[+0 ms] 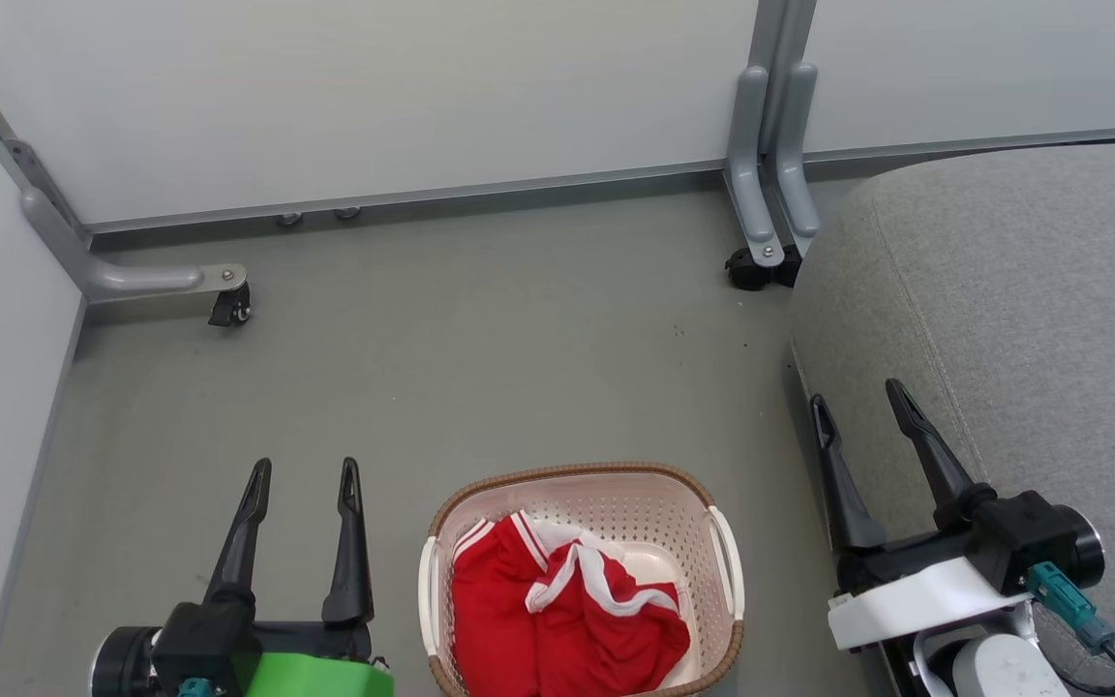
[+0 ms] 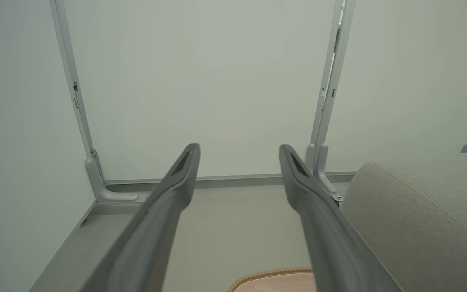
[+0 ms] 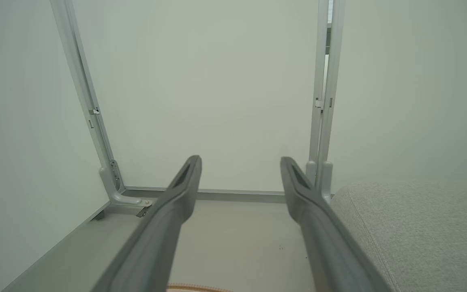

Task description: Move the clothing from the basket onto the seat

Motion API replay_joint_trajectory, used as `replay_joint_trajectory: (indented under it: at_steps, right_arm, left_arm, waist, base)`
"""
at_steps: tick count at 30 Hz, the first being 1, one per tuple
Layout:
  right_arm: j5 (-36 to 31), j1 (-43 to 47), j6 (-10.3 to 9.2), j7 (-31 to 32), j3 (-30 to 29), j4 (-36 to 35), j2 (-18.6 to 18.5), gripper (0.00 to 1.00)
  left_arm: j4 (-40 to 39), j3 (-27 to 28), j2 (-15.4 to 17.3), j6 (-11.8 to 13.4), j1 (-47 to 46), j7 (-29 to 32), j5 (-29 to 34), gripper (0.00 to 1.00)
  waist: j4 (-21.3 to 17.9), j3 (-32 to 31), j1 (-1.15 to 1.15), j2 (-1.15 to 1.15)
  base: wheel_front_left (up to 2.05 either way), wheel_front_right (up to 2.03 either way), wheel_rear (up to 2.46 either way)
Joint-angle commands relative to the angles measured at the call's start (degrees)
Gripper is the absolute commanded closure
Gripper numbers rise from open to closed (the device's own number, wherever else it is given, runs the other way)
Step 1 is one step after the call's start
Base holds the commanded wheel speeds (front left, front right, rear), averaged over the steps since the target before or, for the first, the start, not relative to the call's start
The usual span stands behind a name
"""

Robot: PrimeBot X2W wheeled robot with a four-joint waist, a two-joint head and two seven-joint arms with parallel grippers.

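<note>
- the red clothing was seen heaped inside the perforated laundry basket, set on the floor beside the grey seat.
- the left gripper and right gripper were held spread wide, nothing grasped, either side of the basket.

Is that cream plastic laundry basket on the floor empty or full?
Partly full: crumpled bright-red, white-striped clothing lies inside the cream perforated basket; its far wall shows bare.

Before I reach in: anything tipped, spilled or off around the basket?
Nothing stands out. The basket sits upright on the floor with the clothing bunched inside, none over the visible rim. The seat beside it looks undamaged. Only a few dark specks mark the floor.
</note>
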Motion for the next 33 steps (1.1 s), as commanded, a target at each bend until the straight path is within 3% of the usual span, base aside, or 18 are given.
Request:
replay_joint_trajectory:
  at_steps: [1,16,26,33]
  right_arm:
    - [-0.41,0.57,0.00,-0.28,-0.05,0.18,-0.23,0.00]
    - [1.12,-0.69,0.00,-0.24,-2.60,1.97,-0.21,0.00]
    - [2.43,-4.91,0.00,-0.24,-6.19,1.00,-0.18,0.00]
    - [3.50,-8.70,0.00,-0.24,-7.83,-1.58,-0.15,0.00]
  left_arm:
    - [0.05,0.03,0.00,0.20,0.69,-0.02,0.38,0.00]
    - [1.73,-1.07,0.01,-0.61,-1.00,-0.02,2.43,0.00]
    - [7.64,-5.09,0.05,-2.39,-8.90,-0.02,7.68,0.00]
    - [20.07,-7.64,1.05,-3.36,-18.84,-0.02,11.29,0.00]
  waist:
    - [0.01,0.03,0.00,0.00]
    - [-3.38,3.48,0.00,0.00]
    - [-8.47,14.56,0.00,0.00]
    - [-9.99,26.03,0.00,0.00]
  base:
    - [0.00,0.00,0.00]
    - [0.00,0.00,0.00]
    - [0.00,0.00,0.00]
    - [0.00,0.00,0.00]
